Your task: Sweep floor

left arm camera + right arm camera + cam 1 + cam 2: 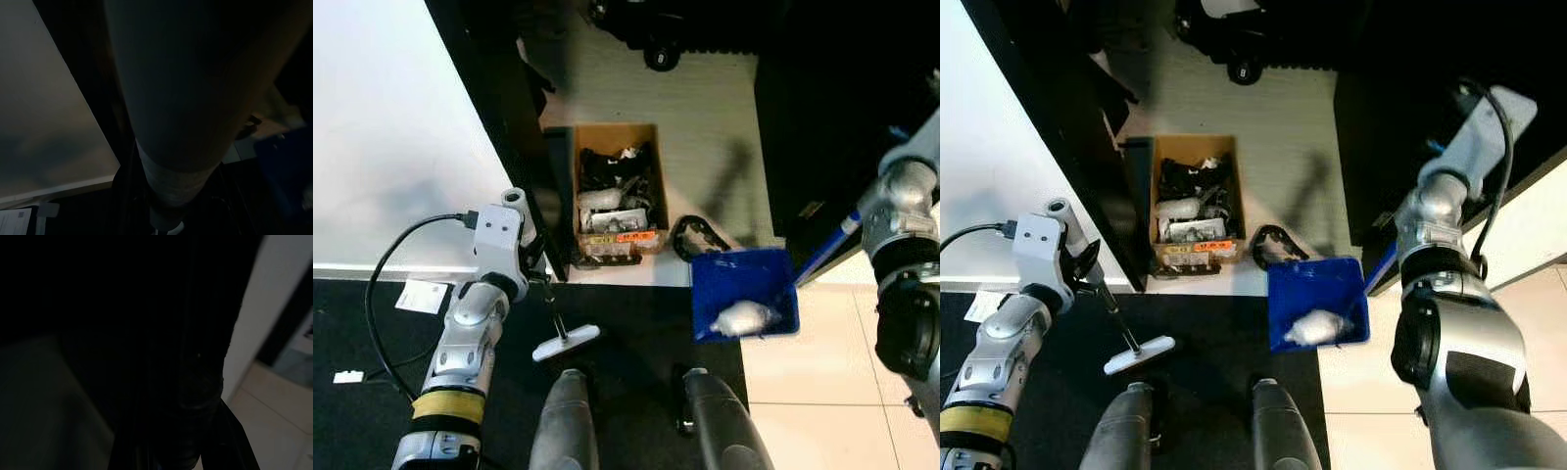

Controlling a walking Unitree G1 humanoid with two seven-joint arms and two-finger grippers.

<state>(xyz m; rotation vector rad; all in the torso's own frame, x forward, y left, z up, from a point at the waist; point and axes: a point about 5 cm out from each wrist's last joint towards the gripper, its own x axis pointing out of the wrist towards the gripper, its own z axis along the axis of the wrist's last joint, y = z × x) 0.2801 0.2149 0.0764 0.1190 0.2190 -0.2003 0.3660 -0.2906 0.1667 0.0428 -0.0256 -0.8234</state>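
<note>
The left arm (470, 338), at the lower left of the frame, is silver metal with a white boxy wrist housing and holds the broom handle. A black cable (386, 264) loops from that housing, and a yellow band (445, 403) wraps the forearm. The right arm (1449, 294), at the right edge, is silver with black joint collars and a black cable.

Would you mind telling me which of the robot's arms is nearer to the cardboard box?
Left. The left arm is close beside the cardboard box, on its left; the right arm is far off, beyond the blue dustpan.
</note>
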